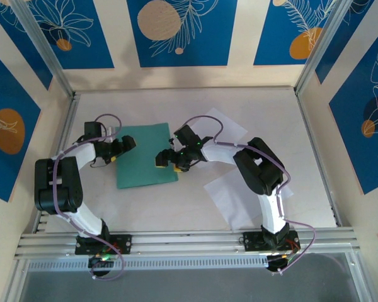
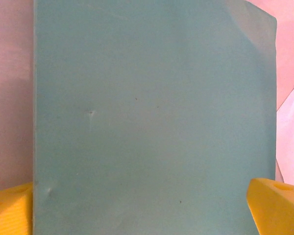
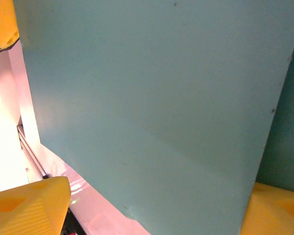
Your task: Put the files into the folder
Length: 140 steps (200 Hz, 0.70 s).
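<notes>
Folder [image 1: 143, 157] lies on table [image 1: 176, 107], 9 o'clock of centre. Left gripper [image 1: 127, 145] at its 9 o'clock edge, jaws wide, empty. Right gripper [image 1: 167, 163] at its 4 o'clock corner, jaws wide, empty. Files [image 1: 230, 195] at folder's 3 o'clock, right arm over them.

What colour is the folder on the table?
The folder is plain teal-green, clearest in the left wrist view.
</notes>
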Tool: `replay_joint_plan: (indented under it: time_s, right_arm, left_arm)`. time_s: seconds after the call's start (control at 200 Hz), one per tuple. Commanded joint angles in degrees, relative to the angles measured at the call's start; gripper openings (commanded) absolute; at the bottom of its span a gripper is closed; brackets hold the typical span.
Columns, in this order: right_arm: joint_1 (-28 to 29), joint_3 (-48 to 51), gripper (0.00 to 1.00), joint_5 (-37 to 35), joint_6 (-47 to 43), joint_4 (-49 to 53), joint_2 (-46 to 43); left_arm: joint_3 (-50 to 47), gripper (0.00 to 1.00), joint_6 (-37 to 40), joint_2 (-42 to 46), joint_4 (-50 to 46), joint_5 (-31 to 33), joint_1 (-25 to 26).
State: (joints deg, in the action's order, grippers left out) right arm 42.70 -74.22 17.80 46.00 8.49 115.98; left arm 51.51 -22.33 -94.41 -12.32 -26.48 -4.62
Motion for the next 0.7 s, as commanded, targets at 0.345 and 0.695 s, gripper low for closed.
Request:
replay_joint_plan:
  time_s: [0.345,0.695]
  right_arm:
    - [0.3,6.7,0.7,1.5,2.0,-3.3,-9.9]
    - [-1.2,14.2,0.58,-2.0,1.1,-3.4,-18.2]
  left_arm:
    - [1.9,1.0,-0.7,-2.2,-1.4,-6.7,3.8]
    - [0.3,1.0,-4.7,-1.0,2.0,-7.5,9.8]
